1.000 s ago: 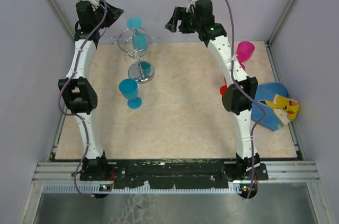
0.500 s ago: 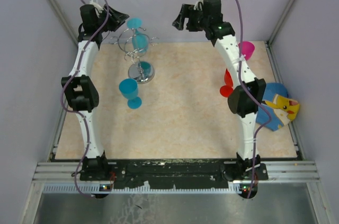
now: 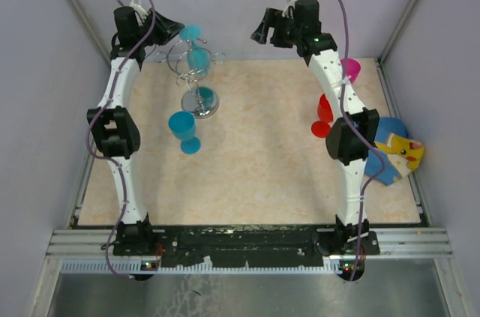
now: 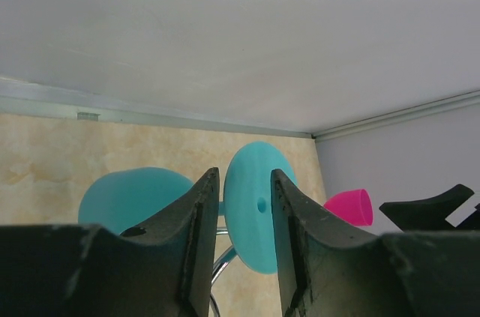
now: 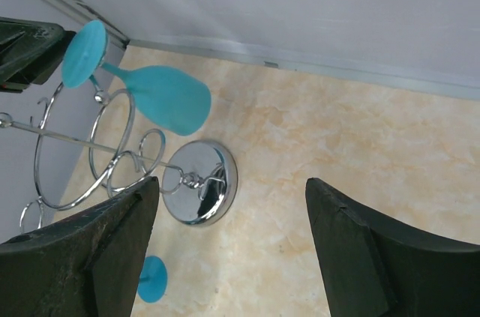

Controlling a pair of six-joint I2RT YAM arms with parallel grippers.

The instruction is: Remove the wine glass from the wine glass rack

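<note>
The silver wire wine glass rack [image 3: 196,71] stands at the back left on its round base [image 5: 201,182]. A teal wine glass hangs on it, foot [image 3: 190,32] up and toward the back, bowl [image 3: 199,60] lower; the right wrist view shows its bowl [image 5: 169,96]. My left gripper [image 3: 172,30] is just left of the foot, held high. In the left wrist view the fingers [image 4: 199,219] stand a little apart and the teal foot [image 4: 251,204] shows in the gap, with a slit beside it. My right gripper [image 3: 262,32] is wide open and empty [image 5: 231,186], to the right of the rack.
A second teal wine glass [image 3: 182,128] stands on the table in front of the rack. A pink glass [image 3: 346,71] and a red glass [image 3: 324,115] stand by the right arm. A blue cloth with a yellow figure [image 3: 390,148] lies at the right edge. Walls close in behind.
My right arm has swung to the right, away from the rack. My left gripper has shifted a little right, closer to the hanging glass's foot.
</note>
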